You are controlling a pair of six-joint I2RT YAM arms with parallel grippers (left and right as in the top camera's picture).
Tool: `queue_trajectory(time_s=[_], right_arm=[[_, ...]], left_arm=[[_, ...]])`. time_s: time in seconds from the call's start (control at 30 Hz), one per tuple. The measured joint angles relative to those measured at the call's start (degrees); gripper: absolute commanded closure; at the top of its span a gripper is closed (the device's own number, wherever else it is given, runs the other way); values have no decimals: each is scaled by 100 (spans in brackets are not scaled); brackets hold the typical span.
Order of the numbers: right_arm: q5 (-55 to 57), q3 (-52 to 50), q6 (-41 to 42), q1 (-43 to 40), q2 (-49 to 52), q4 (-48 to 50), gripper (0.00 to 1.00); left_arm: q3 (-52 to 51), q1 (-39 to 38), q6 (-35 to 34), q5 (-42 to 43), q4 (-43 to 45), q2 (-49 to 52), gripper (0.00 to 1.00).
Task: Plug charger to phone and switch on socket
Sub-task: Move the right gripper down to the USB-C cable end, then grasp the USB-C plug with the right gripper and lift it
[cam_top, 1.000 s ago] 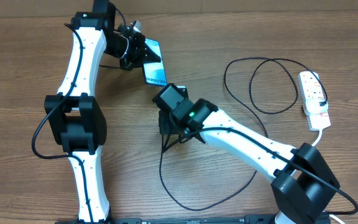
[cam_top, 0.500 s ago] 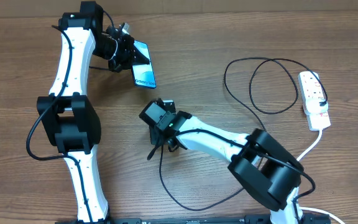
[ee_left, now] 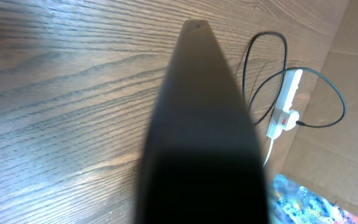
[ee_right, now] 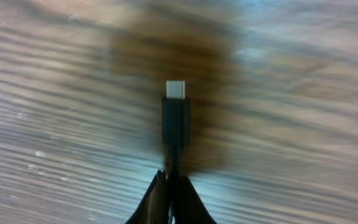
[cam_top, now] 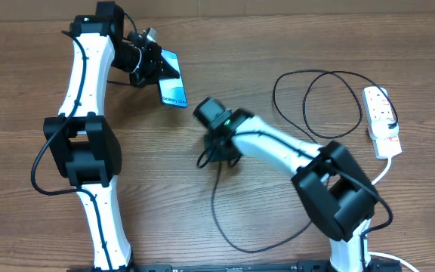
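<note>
My left gripper (cam_top: 154, 68) is shut on the phone (cam_top: 174, 89) and holds it tilted above the far left of the table, cyan screen up. In the left wrist view the phone (ee_left: 197, 137) is a dark blurred shape that hides the fingers. My right gripper (cam_top: 219, 149) is shut on the charger near its plug tip, a little right of and below the phone. In the right wrist view the plug tip (ee_right: 175, 112) sticks out past the closed fingers (ee_right: 171, 180) over bare wood. The charger cable (cam_top: 316, 72) loops towards the socket (cam_top: 381, 121) at the right edge.
The socket's thick white cord (cam_top: 384, 171) runs down to the front right. The charger also loops near the front edge (cam_top: 240, 250). The socket also shows in the left wrist view (ee_left: 288, 102), beside a brown cardboard surface (ee_left: 347, 93).
My right gripper has moved down close to the table. The left gripper with the phone has moved a little to the left and is still moving slowly.
</note>
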Motion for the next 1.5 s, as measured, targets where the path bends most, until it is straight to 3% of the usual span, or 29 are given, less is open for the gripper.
queue_trajectory(time_s=[0.2, 0.53, 0.57, 0.6, 0.73, 1.5], right_arm=[[-326, 199, -1233, -619, 2, -579, 96], [-791, 199, -1814, -730, 7, -557, 93], [-807, 199, -1851, -713, 11, -553, 73], [-813, 199, -1888, -686, 22, -540, 62], [-844, 199, -1941, -621, 37, -527, 51], [-341, 212, -1480, -623, 214, -323, 76]], left_arm=[[0, 195, 0, 0, -2, 0, 96], [0, 256, 0, 0, 2, 0, 96], [0, 256, 0, 0, 13, 0, 96], [0, 256, 0, 0, 59, 0, 96], [0, 256, 0, 0, 181, 0, 96], [0, 256, 2, 24, 197, 0, 96]])
